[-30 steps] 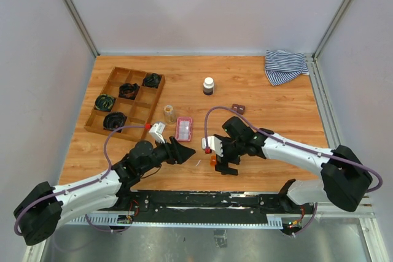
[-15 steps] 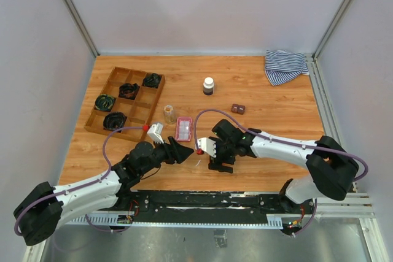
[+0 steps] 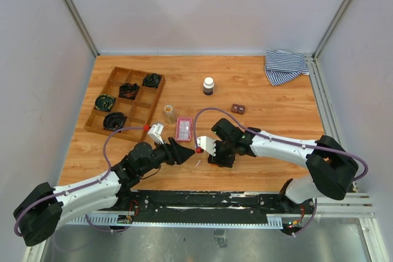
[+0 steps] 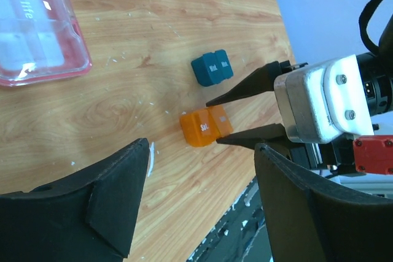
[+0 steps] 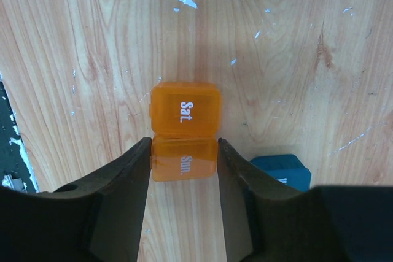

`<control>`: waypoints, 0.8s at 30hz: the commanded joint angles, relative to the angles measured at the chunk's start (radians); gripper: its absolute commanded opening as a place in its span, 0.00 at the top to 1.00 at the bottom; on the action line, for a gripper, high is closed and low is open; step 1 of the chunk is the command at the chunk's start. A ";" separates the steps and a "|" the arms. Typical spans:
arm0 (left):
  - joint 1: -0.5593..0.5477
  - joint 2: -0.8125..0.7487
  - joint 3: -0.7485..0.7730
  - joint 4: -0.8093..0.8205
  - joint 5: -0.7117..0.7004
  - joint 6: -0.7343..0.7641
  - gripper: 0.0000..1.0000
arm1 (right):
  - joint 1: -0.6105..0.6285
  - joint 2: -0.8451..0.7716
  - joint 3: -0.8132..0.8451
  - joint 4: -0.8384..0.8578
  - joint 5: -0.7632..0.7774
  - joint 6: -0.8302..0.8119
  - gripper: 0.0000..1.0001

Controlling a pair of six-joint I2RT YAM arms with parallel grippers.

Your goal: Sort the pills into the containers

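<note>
Your left gripper point(image 3: 183, 151) is hanging wide open and empty at lower centre, just below the pink case point(image 3: 183, 129). Your right gripper point(image 5: 183, 146) is pinching the orange case point(image 5: 184, 105), with the teal case point(image 4: 211, 68) lying just beside it. Both small cases are looking shut, so I judge the sorting is hardly begun.

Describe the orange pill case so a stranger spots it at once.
Near the front of the wooden table, find the right gripper. Between its fingers lies the small orange plastic pill case, lids marked Sat. and Sun.; the neighbouring teal plastic case is darker.

pale grey walls point(image 3: 202, 10) enclose a wooden table point(image 3: 276, 90).
</note>
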 commanded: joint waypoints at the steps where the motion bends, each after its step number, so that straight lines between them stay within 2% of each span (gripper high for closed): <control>1: -0.007 0.018 -0.022 0.098 0.050 -0.023 0.24 | -0.007 -0.030 0.034 -0.030 -0.017 0.003 0.58; 7: -0.007 0.104 -0.024 0.199 0.104 -0.054 0.22 | -0.034 -0.060 0.037 -0.044 -0.068 0.004 0.61; 24: -0.020 0.536 0.071 0.503 0.315 -0.086 0.21 | -0.080 -0.098 0.049 -0.064 -0.165 0.019 0.61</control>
